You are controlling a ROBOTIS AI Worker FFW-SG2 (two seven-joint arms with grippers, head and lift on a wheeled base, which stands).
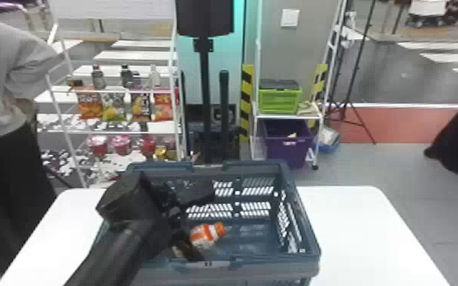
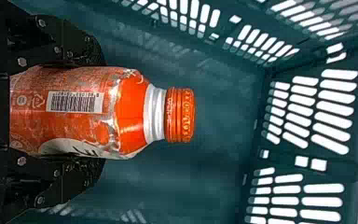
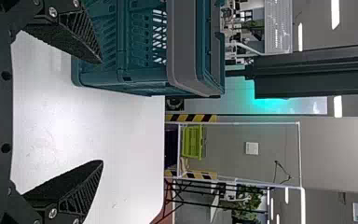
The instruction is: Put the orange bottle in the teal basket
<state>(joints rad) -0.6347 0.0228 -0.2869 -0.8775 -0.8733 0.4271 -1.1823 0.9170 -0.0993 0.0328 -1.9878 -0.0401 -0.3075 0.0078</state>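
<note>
At six o'clock, within the teal plastic basket, your black left gripper is clasping the orange bottle, likely for low release; your right gripper is gaping.

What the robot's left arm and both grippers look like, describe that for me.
The left arm is black, with thick rounded sections and a blocky part. The left gripper is black with small silvery screws. The right gripper is black too: two tapering wedge-shaped fingers with ribbed sides, silvery screws, and round holes in its base.
</note>
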